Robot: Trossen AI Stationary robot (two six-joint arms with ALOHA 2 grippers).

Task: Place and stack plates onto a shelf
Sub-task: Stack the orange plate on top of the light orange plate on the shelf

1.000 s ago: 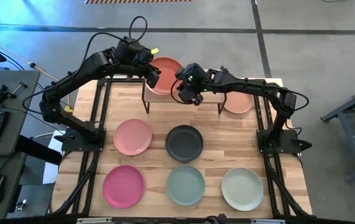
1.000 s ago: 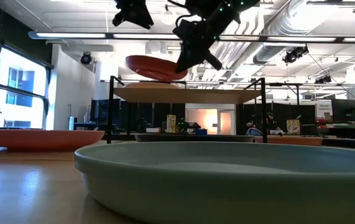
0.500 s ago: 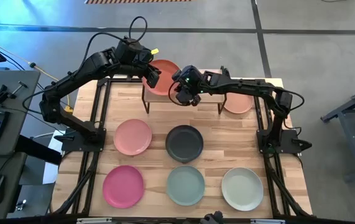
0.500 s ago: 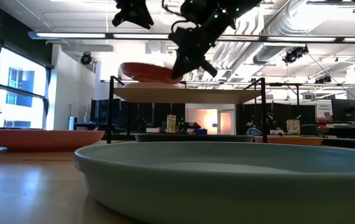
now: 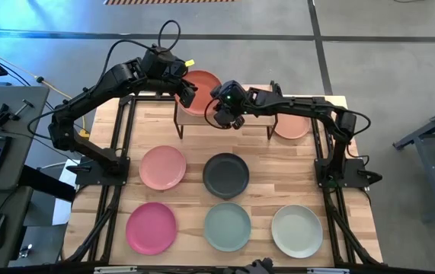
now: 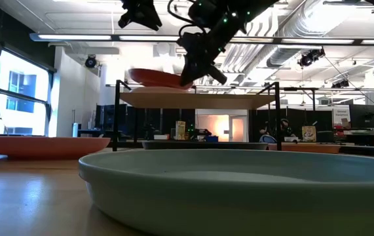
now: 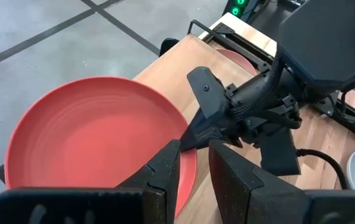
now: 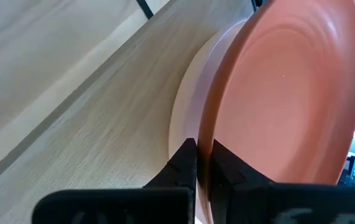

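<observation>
Terracotta plate [image 5: 202,82] above the shelf [image 5: 251,116], upper centre
Right gripper [image 5: 219,114] pinches its rim; left gripper [image 5: 189,94] slightly parted beside it; off-white plate [image 8: 186,102] beneath

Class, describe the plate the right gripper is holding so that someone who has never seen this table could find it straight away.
Find the small shelf at the far edge of the table. Over its left end, the right gripper pinches the rim of a terracotta plate, slightly tilted above an off-white plate. It is the only plate held; the others, except the one beneath it, lie flat on the tabletop.
</observation>
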